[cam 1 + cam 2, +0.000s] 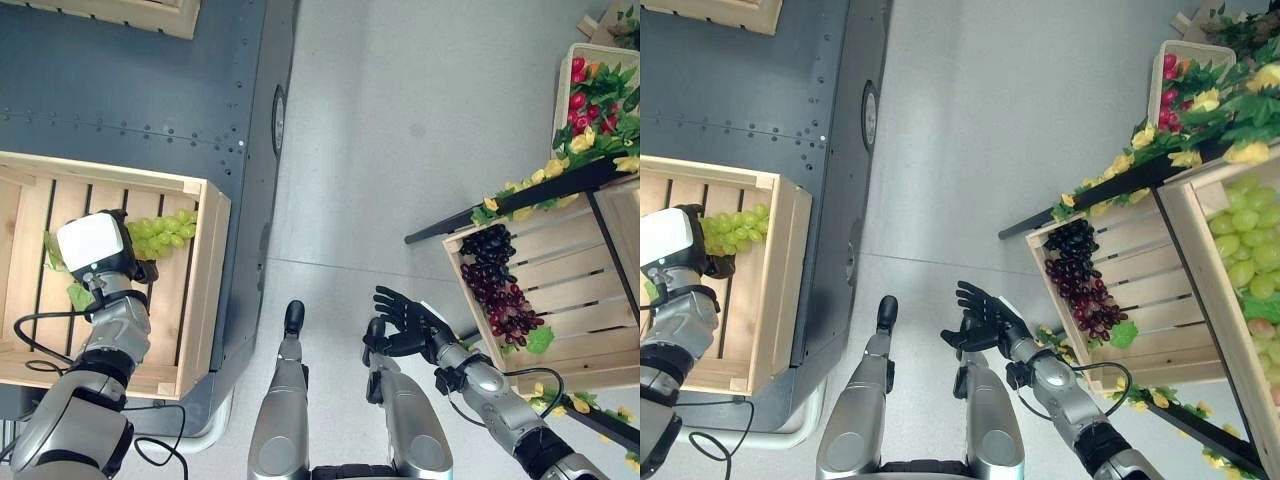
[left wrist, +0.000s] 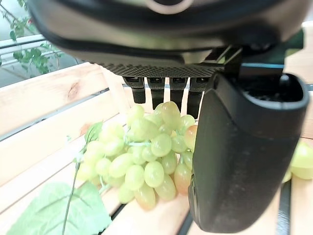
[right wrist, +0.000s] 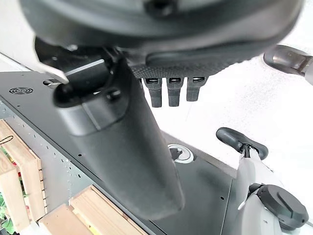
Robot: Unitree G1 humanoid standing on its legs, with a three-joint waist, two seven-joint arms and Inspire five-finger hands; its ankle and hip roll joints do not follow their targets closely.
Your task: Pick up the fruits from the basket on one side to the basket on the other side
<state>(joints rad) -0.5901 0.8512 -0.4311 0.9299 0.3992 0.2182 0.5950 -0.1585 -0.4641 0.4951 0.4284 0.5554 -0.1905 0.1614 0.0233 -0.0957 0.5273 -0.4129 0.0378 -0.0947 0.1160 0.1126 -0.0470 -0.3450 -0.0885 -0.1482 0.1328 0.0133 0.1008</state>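
A bunch of green grapes (image 1: 165, 232) lies on the slats of the wooden crate (image 1: 205, 290) at my left. My left hand (image 1: 95, 250) hovers just over the bunch, and the wrist view shows its fingers (image 2: 156, 93) straight above the grapes (image 2: 146, 156) with the thumb (image 2: 244, 156) beside them, open. At my right, dark purple grapes (image 1: 500, 280) lie in the lower crate (image 1: 575, 290) of a stand. My right hand (image 1: 405, 320) hangs above the floor between the two crates, fingers spread and empty.
The left crate sits on a dark metal platform (image 1: 130, 90). The stand at my right has a black frame with yellow flowers (image 1: 545, 185), a box of red fruit (image 1: 590, 90) and an upper crate of green grapes (image 1: 1240, 240). Grey floor (image 1: 400, 130) separates the two sides.
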